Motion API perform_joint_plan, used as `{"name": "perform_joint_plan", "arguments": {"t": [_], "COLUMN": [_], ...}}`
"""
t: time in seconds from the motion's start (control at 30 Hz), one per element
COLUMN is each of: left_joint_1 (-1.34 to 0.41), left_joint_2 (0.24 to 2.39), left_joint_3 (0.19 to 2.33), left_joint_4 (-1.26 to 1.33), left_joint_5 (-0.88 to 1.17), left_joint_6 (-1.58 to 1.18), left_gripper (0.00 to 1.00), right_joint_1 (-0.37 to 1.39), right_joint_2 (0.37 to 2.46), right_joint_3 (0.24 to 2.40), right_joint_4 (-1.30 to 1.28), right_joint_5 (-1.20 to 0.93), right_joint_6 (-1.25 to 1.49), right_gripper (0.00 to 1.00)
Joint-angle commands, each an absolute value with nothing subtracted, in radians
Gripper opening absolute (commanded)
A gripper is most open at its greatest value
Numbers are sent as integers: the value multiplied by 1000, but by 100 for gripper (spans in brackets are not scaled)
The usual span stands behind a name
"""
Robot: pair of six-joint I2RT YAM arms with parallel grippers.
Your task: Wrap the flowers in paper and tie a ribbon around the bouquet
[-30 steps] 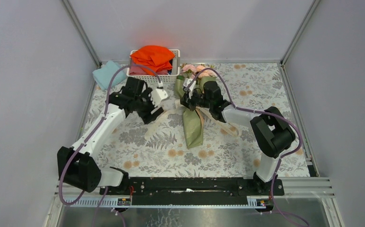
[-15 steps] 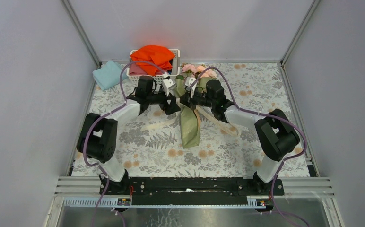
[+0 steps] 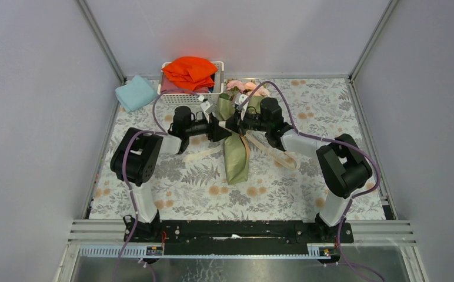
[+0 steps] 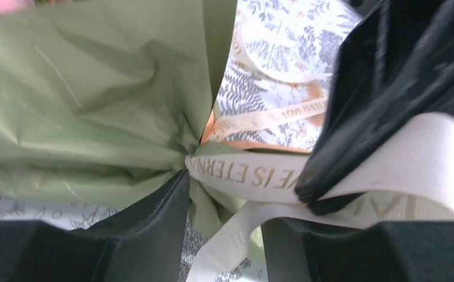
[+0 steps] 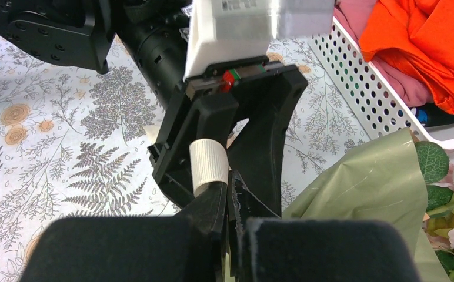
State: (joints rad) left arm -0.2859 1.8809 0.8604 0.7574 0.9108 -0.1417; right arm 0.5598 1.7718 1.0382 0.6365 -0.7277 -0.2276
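The bouquet (image 3: pixel 237 154), a cone of olive-green paper (image 4: pixel 89 100), lies mid-table with the pink flowers (image 3: pixel 245 87) at its far end. The cream ribbon (image 4: pixel 254 174) with gold lettering circles the cone's pinched neck, and its tails (image 3: pixel 200 155) trail over the table on both sides. My right gripper (image 3: pixel 235 124) is shut on a loop of ribbon (image 5: pixel 208 166) that curls over one fingertip (image 5: pixel 213 200). My left gripper (image 4: pixel 227 205) is open at the neck from the left. One ribbon strand (image 4: pixel 227 241) runs down through the gap without being pinched.
A white perforated basket (image 3: pixel 212 97) holding an orange cloth (image 3: pixel 189 69) stands just behind the left arm. A light-blue folded cloth (image 3: pixel 135 93) lies at the far left corner. Grey walls enclose three sides of the floral tablecloth (image 3: pixel 172 188).
My left arm has swung in from the left to the bouquet's neck, and its jaws have narrowed around a ribbon strand. The right gripper has stayed shut on the ribbon, almost still.
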Motion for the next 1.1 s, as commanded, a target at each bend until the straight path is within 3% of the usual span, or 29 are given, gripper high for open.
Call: {"name": "perform_joint_plan", "arguments": {"t": [0.0,0.2,0.33,0.4,0.53,0.57,0.7,0.77,0.9,1.07], "left_joint_1": [-284,-288,-296,-294,-287,-289,-287,-286,-285,-296], "left_joint_2": [1886,1927,1942,1941,1937,1936,1928,1918,1889,1850], "left_joint_3": [842,821,833,830,828,822,807,805,789,760], "left_joint_4": [1066,1164,1198,1178,1105,1100,1062,1030,998,1000], "left_joint_5": [935,945,998,1013,972,956,888,885,868,857], "left_joint_6": [-318,-379,-379,-362,-330,-322,-269,-238,-218,-221], "left_gripper": [49,30,1,0,0,0,0,0,0,0], "right_joint_1": [556,557,556,556,526,498,332,291,285,284], "right_joint_2": [1779,1782,1778,1761,1635,1597,1451,1438,1569,1721], "right_joint_3": [1059,1061,1064,1057,1070,1082,1094,1081,1154,1232], "right_joint_4": [700,680,655,630,383,296,-137,-298,-449,-429], "right_joint_5": [-766,-765,-757,-722,-514,-394,156,309,109,28], "right_joint_6": [-201,-192,-181,-170,-126,-70,186,247,268,312], "right_gripper": [0,0,2,23,86,92,91,86,73,79]}}
